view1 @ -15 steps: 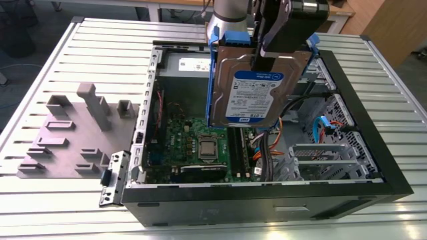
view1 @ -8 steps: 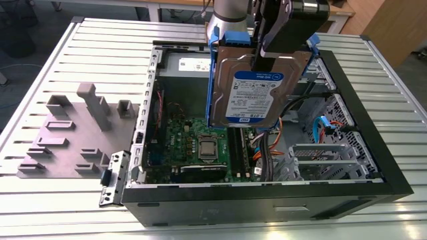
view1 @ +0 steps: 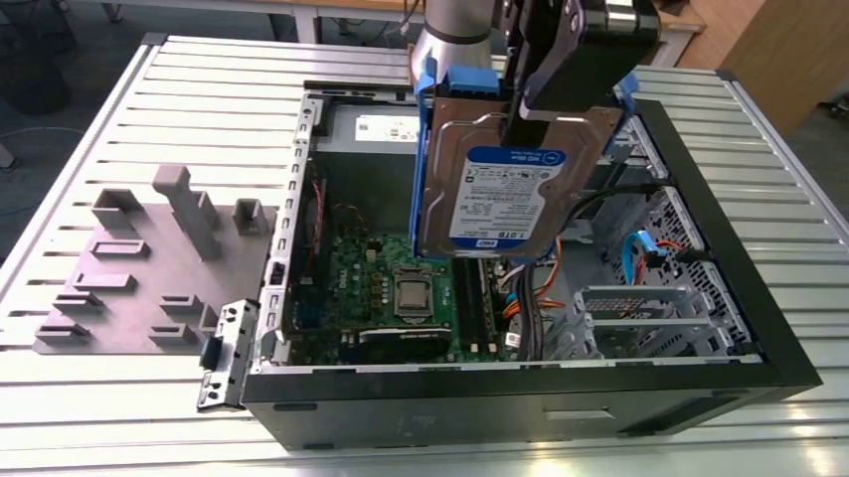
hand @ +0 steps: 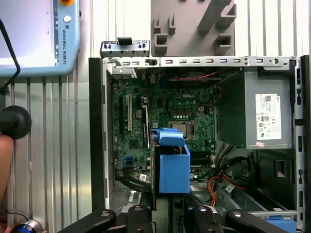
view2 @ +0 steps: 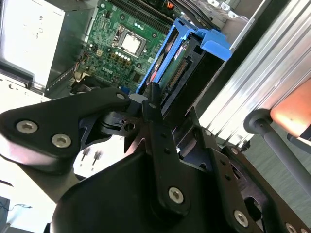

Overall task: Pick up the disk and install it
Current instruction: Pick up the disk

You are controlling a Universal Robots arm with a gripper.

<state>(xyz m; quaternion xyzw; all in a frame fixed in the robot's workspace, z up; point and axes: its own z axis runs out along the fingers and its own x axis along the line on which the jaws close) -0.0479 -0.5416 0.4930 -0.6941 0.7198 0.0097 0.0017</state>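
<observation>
Jaws clenched on the disk (view1: pixel 494 194), gripping its upper end. Disk hangs upright, label toward the exterior view, blue rails along its edges, over the motherboard (view1: pixel 385 283) inside the open case (view1: pixel 531 407). Case lies on the slatted worktop (view1: pixel 199 99).

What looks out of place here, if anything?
Only the disk: the tool holds it upright in the air above the open computer case, not seated in it. Nothing looks spilled or broken.
</observation>
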